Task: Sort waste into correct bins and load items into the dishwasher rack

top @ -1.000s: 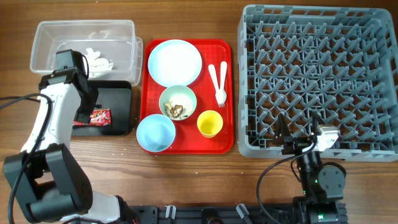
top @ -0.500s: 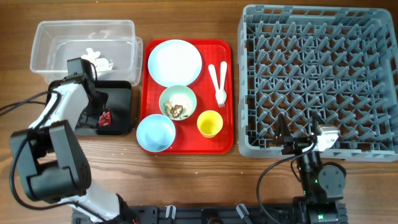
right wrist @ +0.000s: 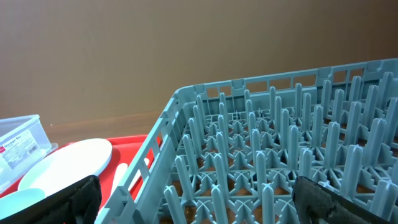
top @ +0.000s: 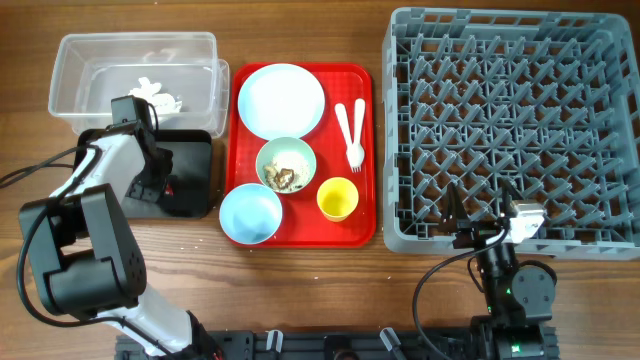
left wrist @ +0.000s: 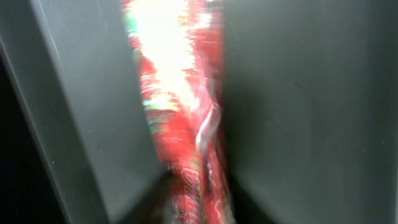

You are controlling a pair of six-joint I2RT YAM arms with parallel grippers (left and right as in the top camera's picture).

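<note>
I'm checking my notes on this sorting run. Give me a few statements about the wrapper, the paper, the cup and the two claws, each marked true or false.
1. The left claw is pinched on the red-and-white wrapper down in the black tray. True.
2. The yellow cup stands in the dishwasher rack. False: it stands on the red tray, outside the rack.
3. White crumpled paper lies in the clear tub. True.
4. The right claw is shut on the fork. False: it is open and holds nothing; the fork lies on the red tray.
</note>
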